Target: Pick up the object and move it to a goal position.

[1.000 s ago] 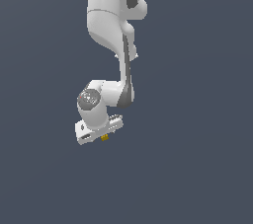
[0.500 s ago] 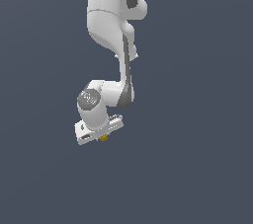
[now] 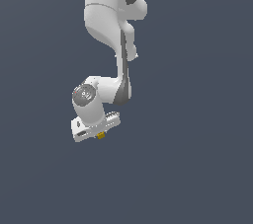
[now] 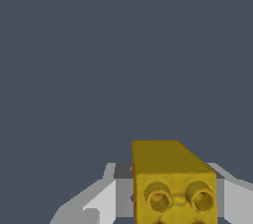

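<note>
Wrist view shows the yellow block (image 4: 174, 183) clamped between the gripper (image 4: 170, 196) fingers, likely so it can be carried off.

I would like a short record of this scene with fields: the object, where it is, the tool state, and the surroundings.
object: small yellow block with round studs on one face
position: between the fingers of the tool, under the arm
tool state: shut on the yellow block
surroundings: plain dark grey background; no goal marker can be seen
</note>
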You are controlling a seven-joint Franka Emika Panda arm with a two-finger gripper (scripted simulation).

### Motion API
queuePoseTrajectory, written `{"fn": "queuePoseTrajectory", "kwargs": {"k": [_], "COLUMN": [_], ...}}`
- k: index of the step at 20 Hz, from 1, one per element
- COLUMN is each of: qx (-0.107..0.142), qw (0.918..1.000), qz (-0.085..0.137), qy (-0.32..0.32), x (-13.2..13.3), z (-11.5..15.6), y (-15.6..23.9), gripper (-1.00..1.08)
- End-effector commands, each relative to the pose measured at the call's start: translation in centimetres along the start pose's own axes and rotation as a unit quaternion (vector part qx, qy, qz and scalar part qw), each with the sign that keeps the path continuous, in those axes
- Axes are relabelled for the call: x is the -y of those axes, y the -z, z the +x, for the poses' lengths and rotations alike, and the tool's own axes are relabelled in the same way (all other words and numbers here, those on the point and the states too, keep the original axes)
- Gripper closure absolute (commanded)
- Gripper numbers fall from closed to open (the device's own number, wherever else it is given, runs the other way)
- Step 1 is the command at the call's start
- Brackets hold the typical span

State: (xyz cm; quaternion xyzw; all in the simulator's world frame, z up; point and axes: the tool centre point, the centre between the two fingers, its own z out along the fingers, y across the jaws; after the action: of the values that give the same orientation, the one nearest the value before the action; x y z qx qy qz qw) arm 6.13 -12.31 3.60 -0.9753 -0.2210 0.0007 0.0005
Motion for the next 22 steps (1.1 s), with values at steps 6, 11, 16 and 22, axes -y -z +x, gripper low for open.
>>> {"fn": "queuePoseTrajectory", "kwargs": {"k": [6, 11, 16, 22], "qx": [-0.001, -0.001, -0.001, -0.001], "qw": [1.0000, 1.0000, 1.0000, 1.0000], "qz": [-0.001, -0.001, -0.001, -0.001], "qy": [-0.001, -0.001, -0.001, -0.001], "x": [-2.8, -4.9, -6.4, -6.8], "z": [-3.3, -5.8, -7.3, -7.6], "y": [4.6, 8.0, 10.3, 10.8], "gripper": [1.08, 1.08, 1.08, 1.08]}}
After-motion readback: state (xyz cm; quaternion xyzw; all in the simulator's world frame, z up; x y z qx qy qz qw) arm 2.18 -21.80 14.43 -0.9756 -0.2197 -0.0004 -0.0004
